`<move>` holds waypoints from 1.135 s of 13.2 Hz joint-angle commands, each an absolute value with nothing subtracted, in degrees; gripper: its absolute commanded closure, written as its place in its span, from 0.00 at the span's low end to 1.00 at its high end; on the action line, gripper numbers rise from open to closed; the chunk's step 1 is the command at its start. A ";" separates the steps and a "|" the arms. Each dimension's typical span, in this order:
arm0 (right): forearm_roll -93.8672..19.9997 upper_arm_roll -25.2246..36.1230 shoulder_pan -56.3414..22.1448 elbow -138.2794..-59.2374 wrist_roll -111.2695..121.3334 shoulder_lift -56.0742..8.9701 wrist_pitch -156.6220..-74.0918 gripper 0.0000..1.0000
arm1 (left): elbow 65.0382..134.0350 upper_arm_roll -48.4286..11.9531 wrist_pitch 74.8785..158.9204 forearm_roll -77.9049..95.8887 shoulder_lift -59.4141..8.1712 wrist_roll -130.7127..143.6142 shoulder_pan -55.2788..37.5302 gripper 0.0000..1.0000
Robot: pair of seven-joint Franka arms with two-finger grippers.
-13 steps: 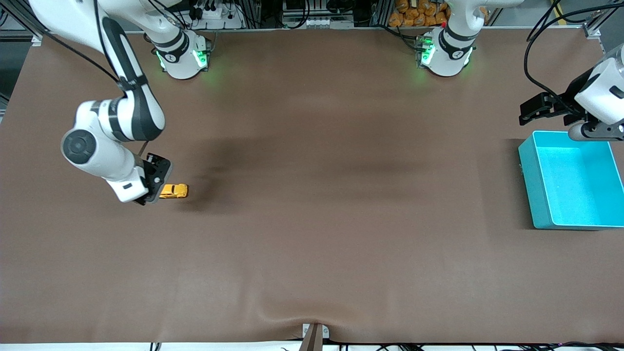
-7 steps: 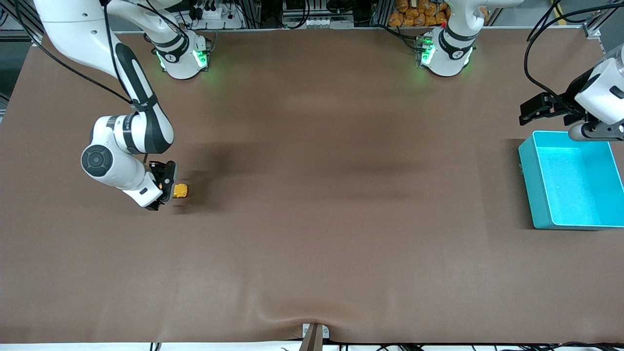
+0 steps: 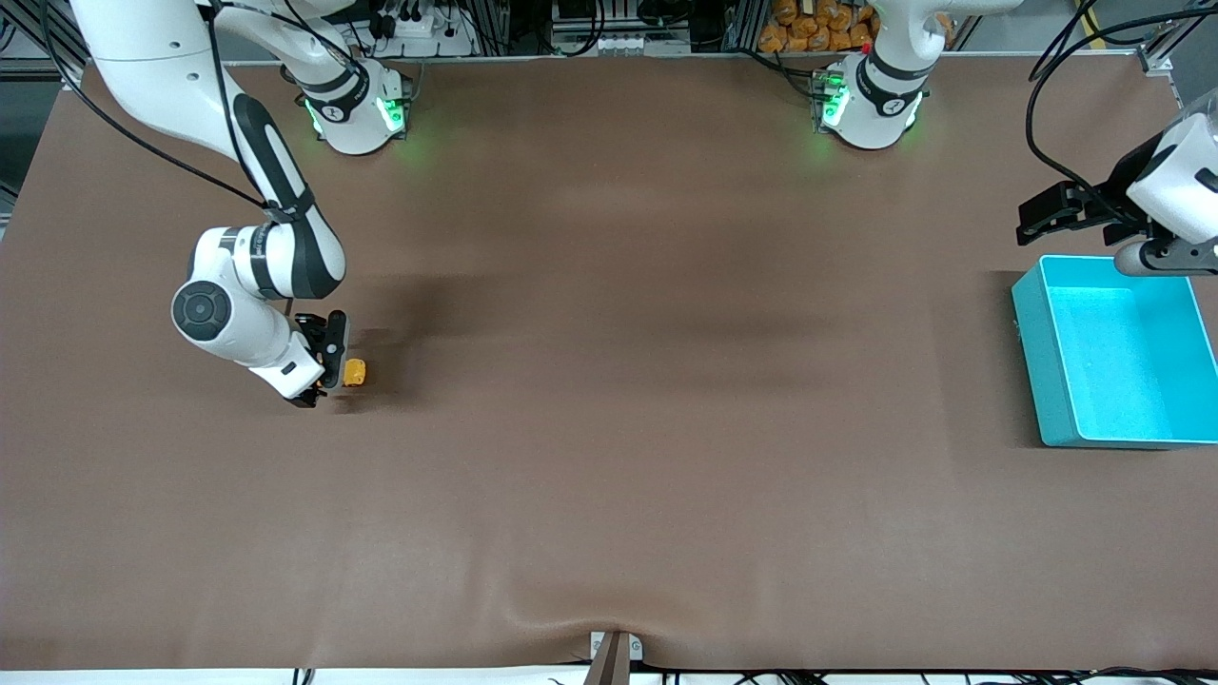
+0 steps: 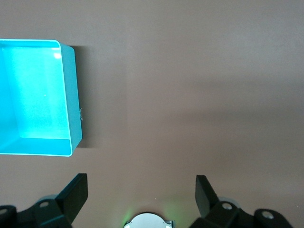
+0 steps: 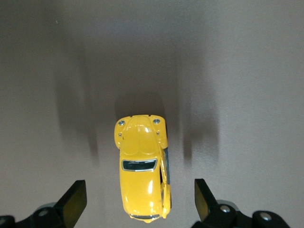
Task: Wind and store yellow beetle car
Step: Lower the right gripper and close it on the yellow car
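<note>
Yellow beetle car point(image 5: 142, 167) sits on its wheels on the brown table mat point(image 3: 609, 428), toward the right arm's end of the table, well apart from the turquoise bin point(image 3: 1042, 381). On the mat, not lifted — judging by the shadow tight under it.

Right gripper point(image 3: 322, 366) is low over the car w/ fingers spread wide, holding nothing. In the right wrist view the two fingers point(image 5: 73, 202) flank the car body, one each side, gaps showing on both sides — no contact seen. Car's long axis runs between the fingers, so they'd close across its width. Prob. lined up that way to pinch the sides and leave the wheels free for winding; my read only.

Left gripper point(image 3: 1051, 214) hangs over the mat just beside the bin, toward the bases; fingers open, empty. Left arm waits. Likely parked there to take the storing end; a guess.

Bin looks empty in the left wrist view, open top up — ready to receive.

Count: 1 car, 1 bin, 2 arms, 2 grippers (both open), 1 mat.
</note>
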State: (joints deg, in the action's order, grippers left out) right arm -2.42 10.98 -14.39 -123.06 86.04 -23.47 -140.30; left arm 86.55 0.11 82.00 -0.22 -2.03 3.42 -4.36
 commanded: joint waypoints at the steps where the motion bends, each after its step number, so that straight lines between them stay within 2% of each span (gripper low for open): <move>1: -3.60 10.72 -14.24 -123.66 87.54 -23.38 -141.15 0.06 | 86.22 0.44 82.18 0.00 -1.93 3.43 -4.48 0.00; 4: -4.65 10.72 -14.50 -123.49 87.54 -23.90 -141.33 0.10 | 86.22 0.53 82.18 0.09 -2.02 3.43 -4.48 0.00; 8: -5.62 9.93 -14.50 -123.40 87.54 -24.70 -142.03 0.22 | 86.22 0.53 82.26 0.09 -2.02 3.60 -4.48 0.00; 11: -5.62 9.93 -14.59 -123.40 87.63 -24.70 -141.94 0.37 | 86.22 0.53 82.88 0.09 -1.93 3.60 -4.48 0.00; 15: -5.62 9.84 -14.59 -123.40 87.89 -24.70 -141.94 0.68 | 86.13 0.53 83.06 0.09 -1.93 3.60 -4.48 0.00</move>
State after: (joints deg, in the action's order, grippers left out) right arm -4.43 10.09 -14.70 -123.42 86.33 -24.50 -141.68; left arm 86.55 0.26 82.67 -0.22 -2.03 3.42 -4.36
